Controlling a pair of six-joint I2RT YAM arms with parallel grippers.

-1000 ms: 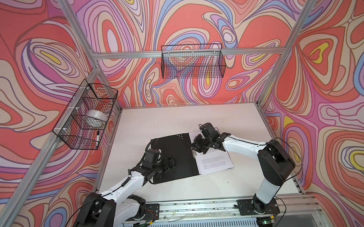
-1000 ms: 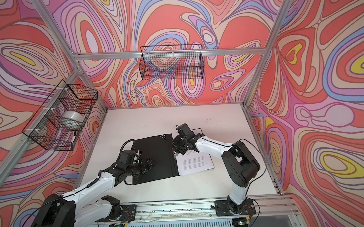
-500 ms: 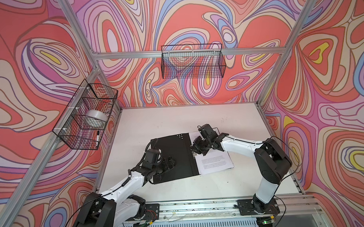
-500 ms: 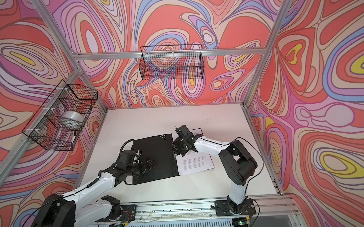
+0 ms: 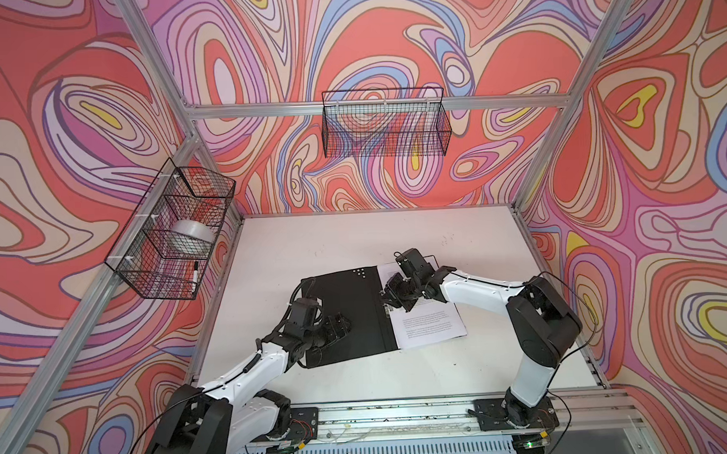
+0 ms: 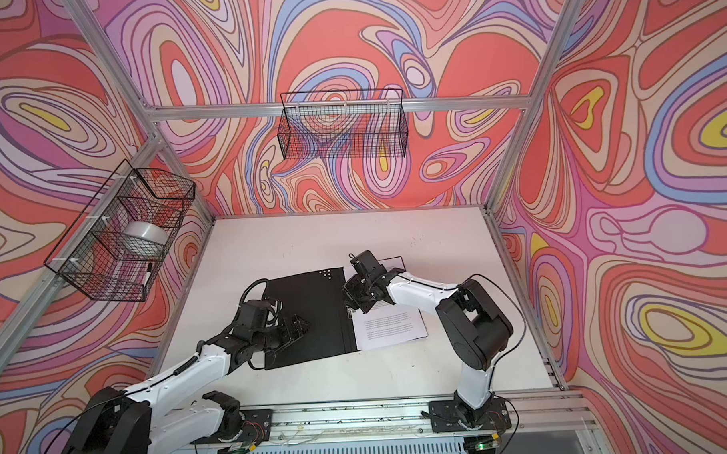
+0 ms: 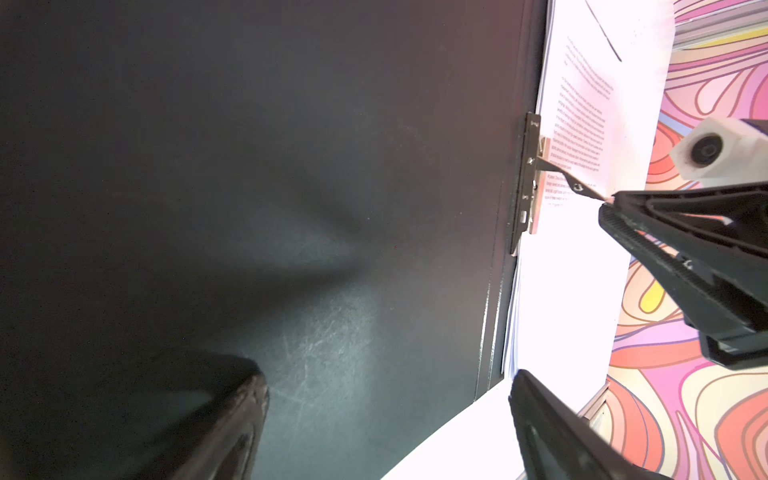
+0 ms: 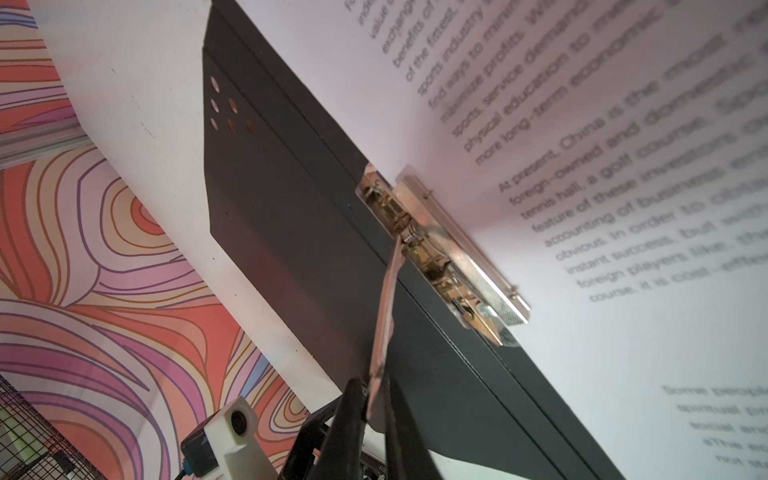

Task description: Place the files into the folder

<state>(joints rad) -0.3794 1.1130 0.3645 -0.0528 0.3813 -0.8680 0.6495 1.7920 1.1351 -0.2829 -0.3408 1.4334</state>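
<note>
Tabletop point(image 5: 354, 245): right claw point(image 8: 374, 388) tight on lever point(image 8: 388, 299)

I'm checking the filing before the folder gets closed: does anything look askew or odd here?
Only the clip lever: it stands raised off the folder spine, pinched at its tip by the right gripper. The files lie flat, edges slightly fanned near the spine.

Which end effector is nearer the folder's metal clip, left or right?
Right. The right end effector pinches the metal clip by its lever at the spine; the left end effector is open over the black inside of the folder, apart from the clip.
</note>
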